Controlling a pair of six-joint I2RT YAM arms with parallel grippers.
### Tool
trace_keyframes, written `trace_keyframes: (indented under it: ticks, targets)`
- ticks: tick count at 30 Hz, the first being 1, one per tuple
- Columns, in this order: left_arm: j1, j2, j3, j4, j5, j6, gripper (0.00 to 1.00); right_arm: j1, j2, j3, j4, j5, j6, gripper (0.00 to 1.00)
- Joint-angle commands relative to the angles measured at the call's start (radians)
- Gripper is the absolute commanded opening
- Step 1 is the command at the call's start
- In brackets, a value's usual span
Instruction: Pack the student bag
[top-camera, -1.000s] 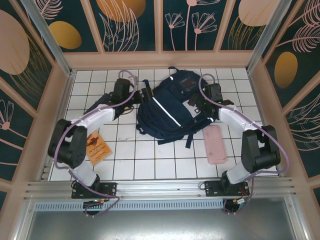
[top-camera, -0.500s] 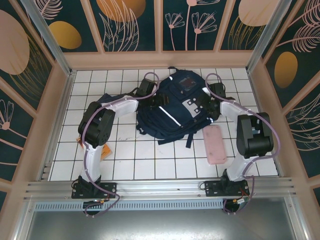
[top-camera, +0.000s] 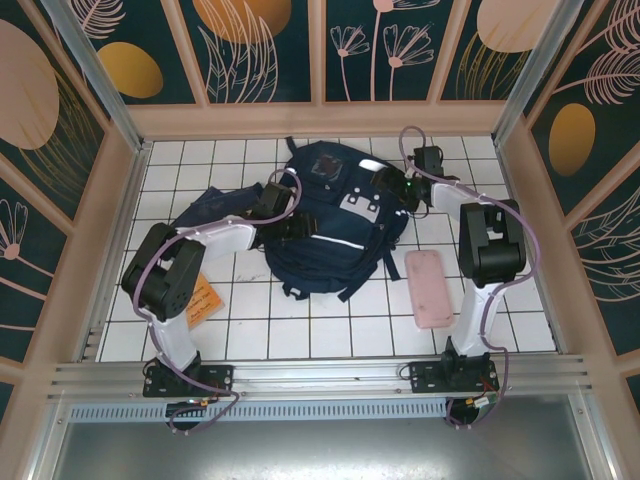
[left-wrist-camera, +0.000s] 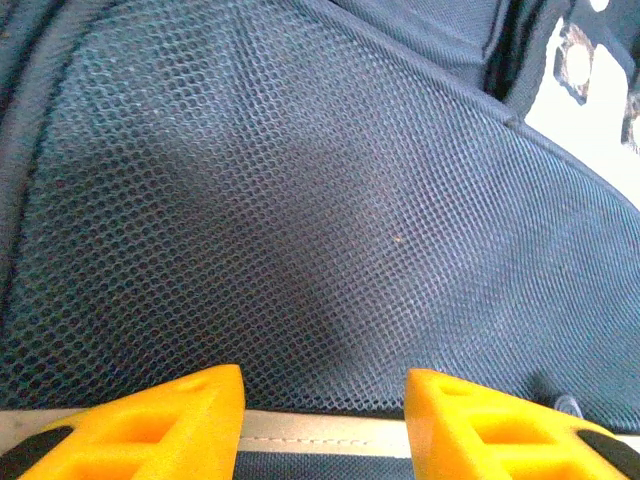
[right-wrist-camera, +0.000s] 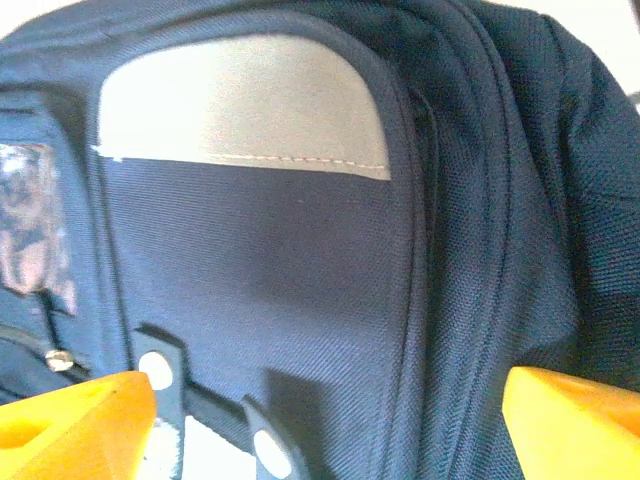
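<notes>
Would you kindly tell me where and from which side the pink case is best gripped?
Probably across its narrow width at mid-length, from straight above: the pink case lies flat on the tiled table, both long edges free, apart from the student bag.

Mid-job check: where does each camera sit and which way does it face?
Top external: above, behind the bases, looking down; both arms, left gripper and right gripper at the large navy-blue fabric backpack.
Left wrist: close on the backpack's mesh panel; orange left fingers below.
Right wrist: close on its grey front patch; orange right fingers at corners.
Shared: backpack.
</notes>
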Motion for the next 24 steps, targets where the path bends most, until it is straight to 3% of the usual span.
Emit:
trace_keyframes:
  ticks: [1,4,10,19,24]
  targets:
    - [-0.003,-0.031,-0.014,-0.154,-0.019,-0.008,0.48,-0.011,-0.052,0.057,-0.014,-0.080,-0.068,0.91]
    - [-0.034,-0.076,0.059,-0.205,-0.061,0.030,0.49,-0.033,-0.170,0.021,-0.051,-0.041,-0.067,0.92]
    - [-0.168,-0.068,0.227,-0.329,-0.248,0.075,0.53,-0.088,-0.430,-0.223,-0.044,0.007,-0.027,0.94]
    - [-0.414,0.197,0.580,-0.543,-0.465,0.107,0.51,-0.188,-0.631,-0.462,-0.020,0.034,0.051,0.97]
    - [-0.444,0.343,0.740,-0.610,-0.502,0.117,0.47,-0.222,-0.631,-0.492,-0.020,0.007,0.052,0.97]
